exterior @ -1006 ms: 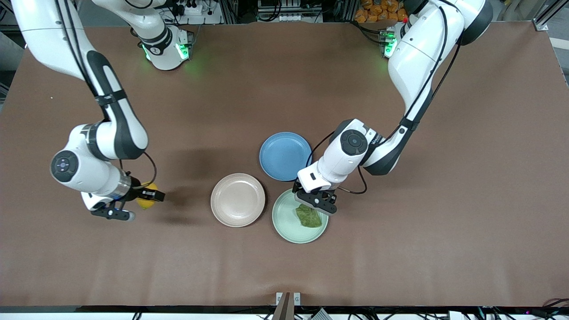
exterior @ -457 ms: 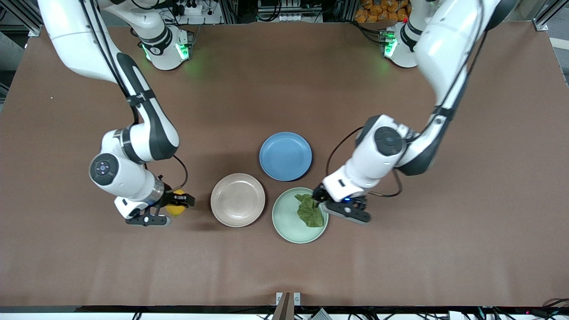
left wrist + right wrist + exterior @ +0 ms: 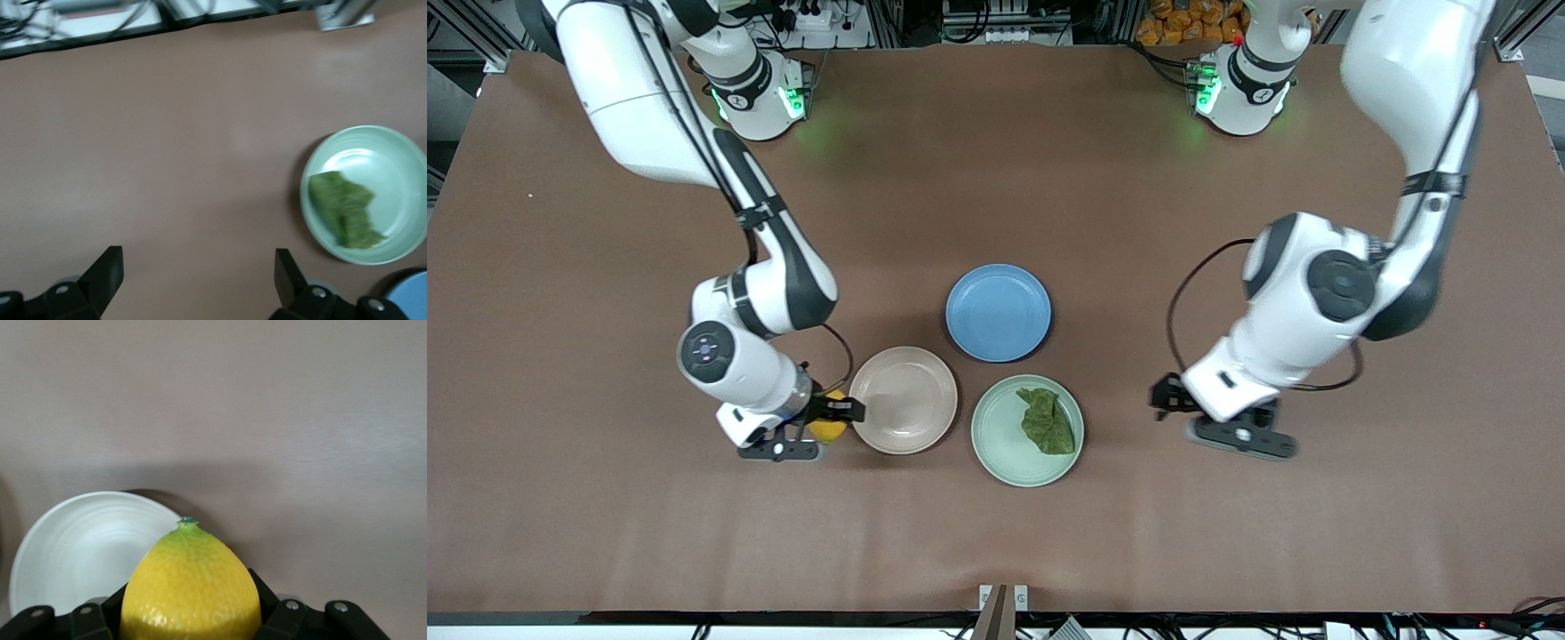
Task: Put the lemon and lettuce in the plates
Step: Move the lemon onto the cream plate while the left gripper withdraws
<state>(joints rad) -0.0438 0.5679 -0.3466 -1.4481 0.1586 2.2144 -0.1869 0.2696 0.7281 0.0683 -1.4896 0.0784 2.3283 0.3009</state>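
A bright yellow lemon [image 3: 829, 428] is clamped in the right gripper [image 3: 818, 427], just beside the pink-beige plate [image 3: 903, 400] rim. Released here, it may strike the rim and roll off. Dark green lettuce [image 3: 1048, 421] lies in the mint green plate [image 3: 996, 444] beside it. The left gripper [image 3: 197, 283], empty and spread wide, hangs over bare table.

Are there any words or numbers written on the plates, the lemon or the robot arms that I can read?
None can be read.
The pink plate, the green plate with the lettuce on it, and the blue plate: plain, no writing.
The lemon held in the right gripper: no label.
The left gripper, open above the bare table: no print shows on it.
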